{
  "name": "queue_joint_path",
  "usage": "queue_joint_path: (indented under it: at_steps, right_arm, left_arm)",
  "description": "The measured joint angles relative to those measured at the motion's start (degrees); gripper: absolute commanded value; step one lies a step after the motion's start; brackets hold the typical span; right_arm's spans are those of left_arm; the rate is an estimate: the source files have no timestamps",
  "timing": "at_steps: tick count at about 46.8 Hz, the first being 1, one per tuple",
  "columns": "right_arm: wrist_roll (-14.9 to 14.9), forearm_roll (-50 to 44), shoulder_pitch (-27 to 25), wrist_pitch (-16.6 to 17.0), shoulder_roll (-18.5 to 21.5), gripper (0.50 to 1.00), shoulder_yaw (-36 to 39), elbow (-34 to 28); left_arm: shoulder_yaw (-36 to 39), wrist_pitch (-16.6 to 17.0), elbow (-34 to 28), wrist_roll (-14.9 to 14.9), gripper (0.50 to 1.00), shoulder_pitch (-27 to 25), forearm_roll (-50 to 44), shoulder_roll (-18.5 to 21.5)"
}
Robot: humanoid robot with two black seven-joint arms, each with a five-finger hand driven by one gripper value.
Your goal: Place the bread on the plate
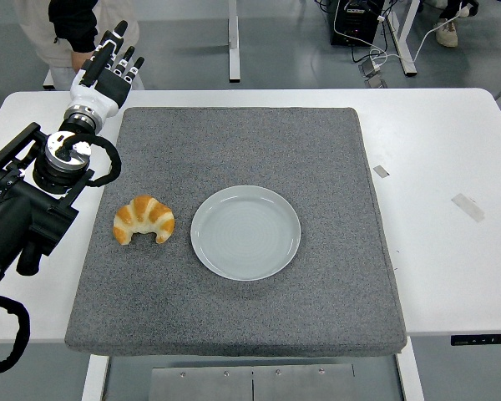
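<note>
Spanning nearly the whole view, the white desk (451, 150) carries a big square grey mat (317, 150) that covers most of its middle and hangs slightly over the near edge. On the desk's bare right part lie two small pieces of tape (468, 206), one close to the mat's right edge and one farther right.

From the left edge the black left arm (25, 209) reaches in over the desk's left side, beside the mat. Its left hand (108, 71) is raised near the mat's far left corner, the fingers (117, 42) stretched out straight and slightly apart, holding nothing. The right arm does not show.

A person (75, 25) stands at the far left, just behind the raised hand; only dark and beige clothing can be seen.

Near the mat's centre sits the round, pale grey-blue plate (245, 232), with nothing on it. Just to its left, close to the rim but apart from it, lies the bread (144, 220), a golden croissant whose curved ends point toward the near edge. It rests flat on the mat, well apart from the hand.
</note>
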Motion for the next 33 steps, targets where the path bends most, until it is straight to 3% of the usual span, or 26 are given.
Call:
queue_joint_path:
  at_steps: [22, 30, 33]
  right_arm:
    - [0.0, 0.0, 0.09, 0.0, 0.0, 1.0, -0.02, 0.34]
    - [0.0, 0.0, 0.09, 0.0, 0.0, 1.0, 0.0, 0.39]
    - [0.0, 0.0, 0.08, 0.0, 0.0, 1.0, 0.01, 0.41]
  left_arm:
    - [-0.87, -1.08, 0.09, -0.13, 0.984, -0.03, 2.92, 1.06]
    - [-0.32, -1.06, 0.1, -5.3, 0.983, -0.5, 3.49, 1.56]
    - [-0.16, -0.83, 0.1, -5.76, 0.983, -0.97, 3.5, 1.84]
